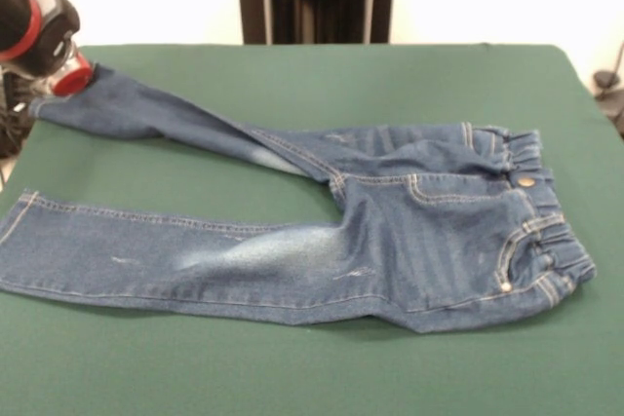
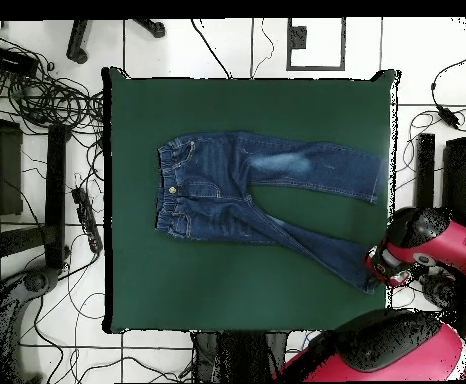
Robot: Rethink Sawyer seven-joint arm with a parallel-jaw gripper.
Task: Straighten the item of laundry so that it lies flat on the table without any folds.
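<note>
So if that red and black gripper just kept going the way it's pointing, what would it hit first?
Probably the jeans: the gripper sits at the hem of the far leg, by the table edge. Depth is unclear.

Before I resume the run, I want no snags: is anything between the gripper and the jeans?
Nothing visible. The gripper is already at the hem of one leg of the jeans, at the table edge.

The surface is a large rectangular top covered in dark green felt-like cloth. A small pair of blue denim jeans lies directly on it, waistband toward one side edge, legs spread apart and reaching toward the opposite edge, green cloth showing between them.
</note>
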